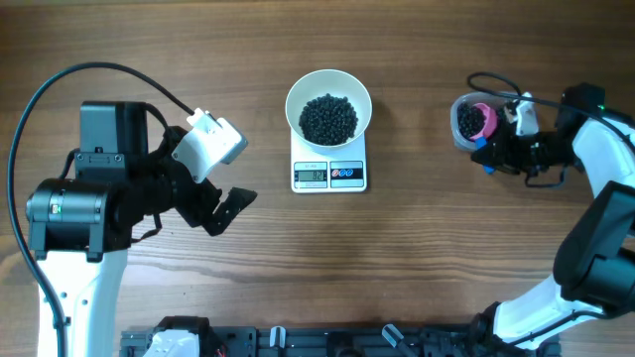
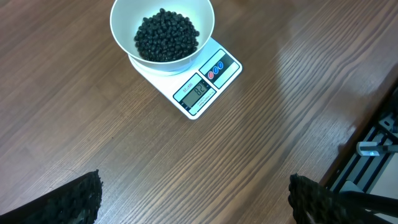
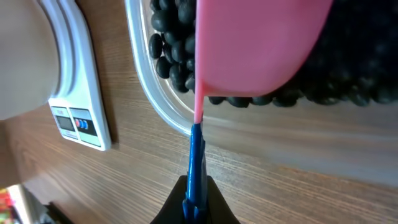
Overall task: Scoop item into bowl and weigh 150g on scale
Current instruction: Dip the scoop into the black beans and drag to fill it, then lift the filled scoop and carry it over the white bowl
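Seen from overhead, your scale [image 1: 329, 173] sits on the table [image 1: 417, 258] just above its centre, toward 12 o'clock. The white bowl [image 1: 294, 99] stands on the scale's far half, upright, with a heap of black beans [image 1: 328, 118] in its middle. The scale's display [image 2: 198, 89] and three round buttons [image 2: 214, 68] lie clear of the bowl on the near edge. The digits are too small for you to read with confidence.

Your left tool [image 1: 226, 208] hangs at about 8 o'clock from the scale, well apart from it. Its fingers [image 2: 81, 202] are spread wide and nothing is between them. From its wrist camera you look across bare wood to the bowl and scale.

Your right tool [image 1: 499, 149] is out at about 2 o'clock from the table's centre, beside the clear tub [image 1: 456, 134]. It is pressed together on the blue handle [image 3: 196, 158] of the pink scoop [image 3: 255, 43]. The scoop's cup is inside the tub, over more of the black beans that lie in it below the rim. The tub is well apart from the scale, at its 3 o'clock side. In the right wrist view, the scale's edge shows at the left of the frame.
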